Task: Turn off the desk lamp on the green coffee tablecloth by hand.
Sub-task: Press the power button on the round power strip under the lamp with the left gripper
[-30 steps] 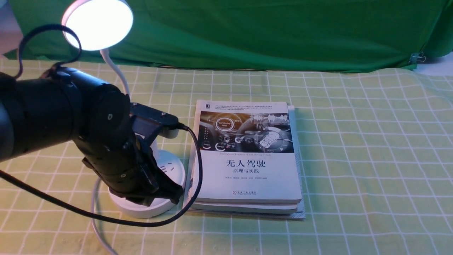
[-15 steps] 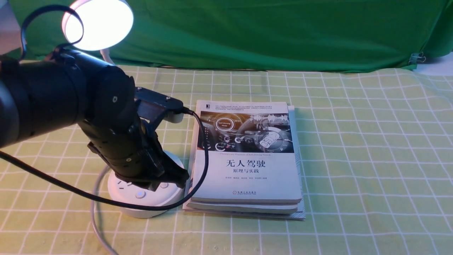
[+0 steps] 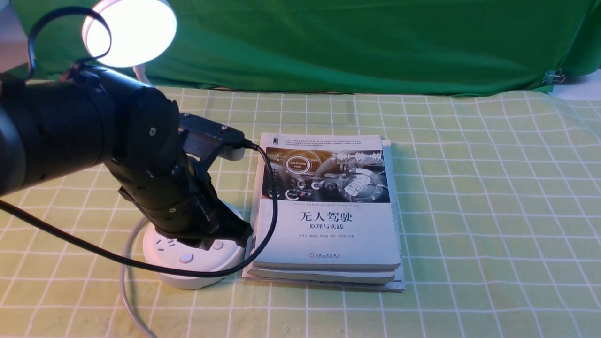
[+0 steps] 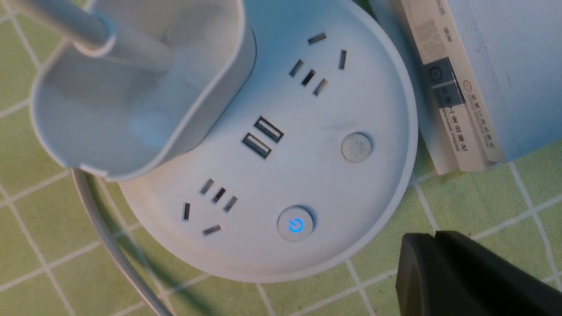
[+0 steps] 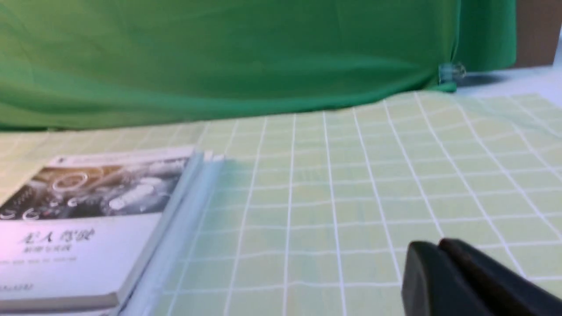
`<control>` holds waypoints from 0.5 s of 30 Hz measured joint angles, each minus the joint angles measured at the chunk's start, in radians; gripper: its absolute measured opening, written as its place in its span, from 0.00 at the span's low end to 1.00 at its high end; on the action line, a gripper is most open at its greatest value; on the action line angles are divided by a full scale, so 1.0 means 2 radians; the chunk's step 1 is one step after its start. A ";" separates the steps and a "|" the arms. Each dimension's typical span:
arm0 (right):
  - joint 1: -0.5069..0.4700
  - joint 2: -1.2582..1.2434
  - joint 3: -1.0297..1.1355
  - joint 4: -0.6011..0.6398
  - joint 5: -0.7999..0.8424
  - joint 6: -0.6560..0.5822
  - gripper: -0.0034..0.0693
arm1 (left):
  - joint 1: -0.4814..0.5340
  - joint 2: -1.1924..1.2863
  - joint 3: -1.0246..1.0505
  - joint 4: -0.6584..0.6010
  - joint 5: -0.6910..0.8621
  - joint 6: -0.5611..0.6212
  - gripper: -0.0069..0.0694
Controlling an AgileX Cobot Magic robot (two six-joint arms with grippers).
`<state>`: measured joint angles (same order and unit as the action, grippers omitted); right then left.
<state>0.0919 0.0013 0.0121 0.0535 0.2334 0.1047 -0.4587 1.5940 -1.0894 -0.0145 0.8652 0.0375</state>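
The left arm's black two-fingered gripper [image 4: 434, 237] has its fingers brought together, with nothing between them. In the front view it overlaps the white desk lamp's round puck base [image 3: 202, 263]; whether it touches cannot be told. That base stands on the light yellow-green, white-gridded coffee tablecloth [image 3: 469, 244], left of the books. It carries sockets, two USB-like ports [image 4: 262, 137], a plain round button [image 4: 356, 147] and another round button [image 4: 295, 224] with a blue glowing power symbol. A small white cup [image 4: 145, 101] stands at the lamp's neck [image 3: 142, 75], and the flat disc head [image 3: 131, 35] shines white.

Just right of the base lies a stack of paperback books [image 3: 328, 234]. The top cover reads "无人驾驶", "原理与实践", "Theories and Practices of Self-Driving Vehicle" and "China Machine Press"; its picture says "Self Driving Mode". A spine shows "MACHINE PRESS".

The right arm's black gripper [image 5: 432, 245] is closed too, gripping nothing. Behind hangs a dark green backdrop cloth [image 3: 352, 47].
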 joint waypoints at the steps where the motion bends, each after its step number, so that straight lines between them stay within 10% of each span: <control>1: 0.000 0.000 0.000 0.000 0.002 0.000 0.09 | 0.000 0.000 0.000 -0.001 0.000 0.000 0.10; 15: 0.000 0.000 0.000 0.000 0.006 0.000 0.09 | 0.000 0.000 0.000 -0.001 0.004 0.000 0.10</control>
<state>0.0919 0.0013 0.0121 0.0535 0.2453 0.1056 -0.4587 1.5940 -1.0894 -0.0167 0.8727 0.0375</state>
